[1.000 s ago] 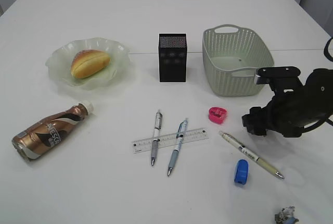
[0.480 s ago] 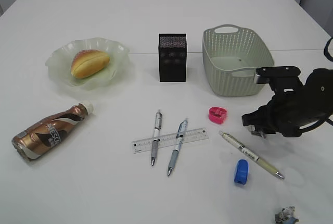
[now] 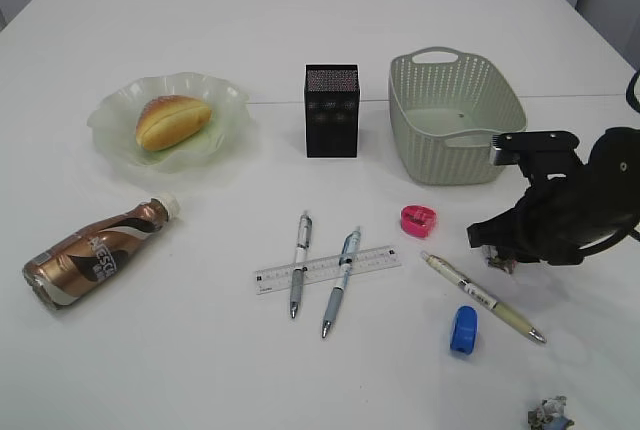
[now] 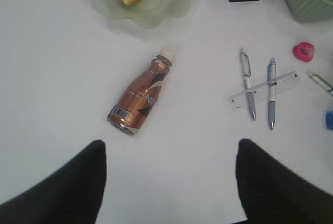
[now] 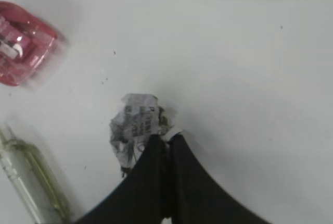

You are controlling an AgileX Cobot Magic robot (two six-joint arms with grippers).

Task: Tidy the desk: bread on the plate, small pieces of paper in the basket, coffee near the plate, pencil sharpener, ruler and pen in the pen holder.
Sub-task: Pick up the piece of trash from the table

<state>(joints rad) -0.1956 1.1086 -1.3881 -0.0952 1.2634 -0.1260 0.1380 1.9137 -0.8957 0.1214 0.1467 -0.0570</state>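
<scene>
The white table (image 3: 300, 10) carried a wavy green glass plate (image 3: 226, 102) at the left, with the golden bread (image 3: 172, 120) already lying in it. Below the plate the brown coffee bottle (image 3: 96, 253) lay on its side, its white cap pointing toward the plate. The black mesh pen holder (image 3: 331, 110) stood upright near the middle, and the sage-green basket (image 3: 452, 118) sat to its right. In front of the holder the clear ruler (image 3: 326, 268) lay flat under two pens (image 3: 299, 263), which crossed over it. A pink pencil sharpener (image 3: 418, 220) sat right of the ruler, a third pen (image 3: 482, 297) lay slanted beyond it, and a blue sharpener (image 3: 463, 329) rested beside that pen. The right end effector (image 5: 167, 139) was low over the table with its fingers pressed together, pinching the edge of a crumpled scrap of paper (image 5: 134, 125) near the pink sharpener. A second paper scrap (image 3: 549, 413) lay at the front right edge. The left end effector (image 4: 169, 182) hung above the bottle with its fingers wide apart, holding nothing.
</scene>
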